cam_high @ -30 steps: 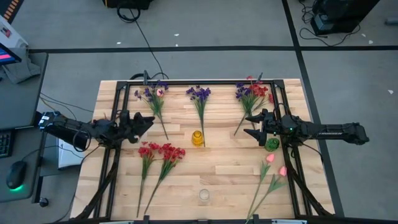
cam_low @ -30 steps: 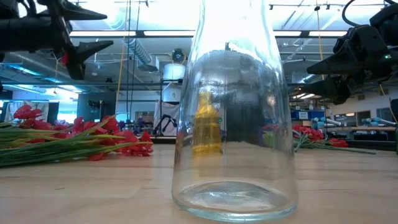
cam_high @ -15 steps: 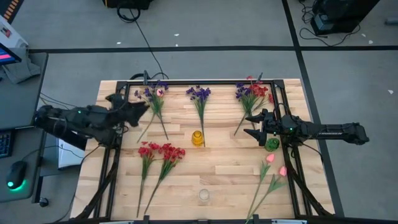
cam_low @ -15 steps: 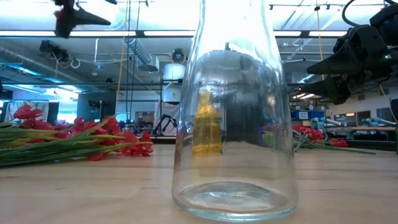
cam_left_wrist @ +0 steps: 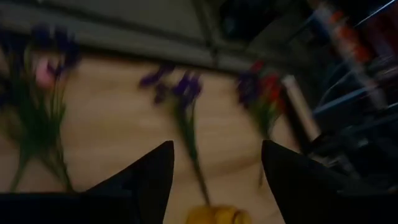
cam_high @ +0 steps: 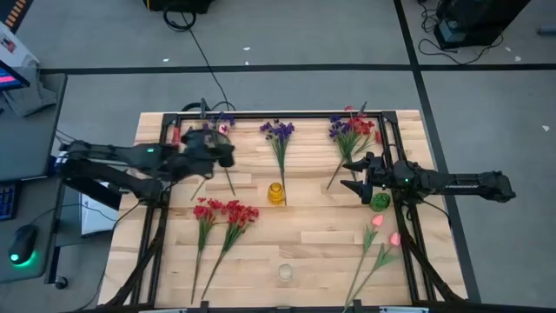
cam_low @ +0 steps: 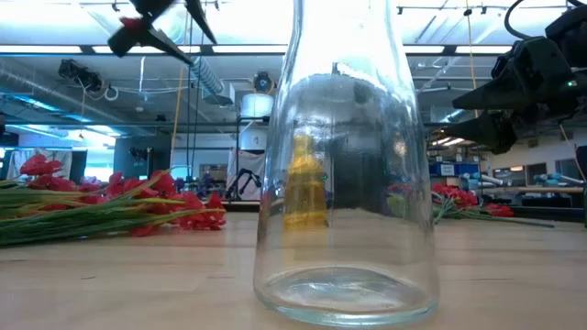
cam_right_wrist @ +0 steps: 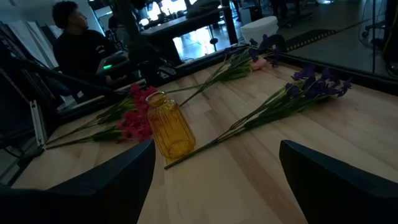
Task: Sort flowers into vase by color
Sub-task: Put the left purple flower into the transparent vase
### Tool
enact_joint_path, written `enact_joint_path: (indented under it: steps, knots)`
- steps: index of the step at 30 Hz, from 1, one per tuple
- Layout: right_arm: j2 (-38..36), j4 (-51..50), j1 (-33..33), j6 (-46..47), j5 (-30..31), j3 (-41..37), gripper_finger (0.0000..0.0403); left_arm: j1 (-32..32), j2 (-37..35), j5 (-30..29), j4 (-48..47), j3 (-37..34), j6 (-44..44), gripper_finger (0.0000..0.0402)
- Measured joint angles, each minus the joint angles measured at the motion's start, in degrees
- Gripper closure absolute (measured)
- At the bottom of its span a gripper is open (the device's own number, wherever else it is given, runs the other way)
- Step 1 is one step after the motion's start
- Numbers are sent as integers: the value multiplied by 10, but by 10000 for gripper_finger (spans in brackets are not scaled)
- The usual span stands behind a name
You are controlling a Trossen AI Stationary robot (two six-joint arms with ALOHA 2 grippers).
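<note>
Flowers lie flat on the wooden table (cam_high: 313,243). A purple sprig with a pink bud (cam_high: 215,130) lies far left, a purple sprig (cam_high: 278,135) at far centre, and a mixed purple and red bunch (cam_high: 352,130) far right. Red sprigs (cam_high: 224,213) lie near left and pink tulip buds (cam_high: 382,233) near right. A yellow vase (cam_high: 275,193), a green vase (cam_high: 380,202) and a clear vase (cam_high: 285,272) stand upright. My left gripper (cam_high: 228,155) hangs open above the far-left sprig's stems. My right gripper (cam_high: 346,175) is open and empty beside the green vase.
A black metal frame (cam_high: 261,116) runs along the table's far edge and down both sides. The clear vase (cam_low: 344,165) fills the low view's middle. A person (cam_right_wrist: 78,43) sits beyond the table in the right wrist view. Bare wood lies between the yellow and clear vases.
My left gripper has risen and gone toward the table's far edge, then toward the right, turning as it went. It now hangs over the far-left sprig's stems. My right gripper has kept still. No flower has moved.
</note>
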Motion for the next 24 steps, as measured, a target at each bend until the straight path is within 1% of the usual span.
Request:
enact_joint_path:
  steps: [3, 5, 8, 11, 13, 17, 21, 24]
  knots:
    - [0, 11, 0, 0, 0, 0, 51, 29, 53, 66, -58, 33, -18, 177]
    - [0, 19, 0, 6, 0, 0, 51, 48, 81, 99, -103, 57, -23, 191]
    - [0, 30, 0, 53, -14, 0, 51, 78, 112, 144, -146, 78, -28, 209]
    - [0, 49, 0, 102, -7, 0, 51, 111, 125, 188, -161, 82, -28, 219]
    - [0, 70, 0, 166, 8, 0, 51, 131, 130, 198, -176, 82, -30, 224]
    - [0, 111, 0, 286, 38, 0, 51, 172, 132, 199, -222, 82, -48, 229]
    - [0, 158, 0, 369, 52, 0, 51, 213, 132, 207, -256, 82, -55, 230]
    - [0, 212, 0, 390, 76, 0, 51, 233, 131, 229, -229, 66, -38, 230]
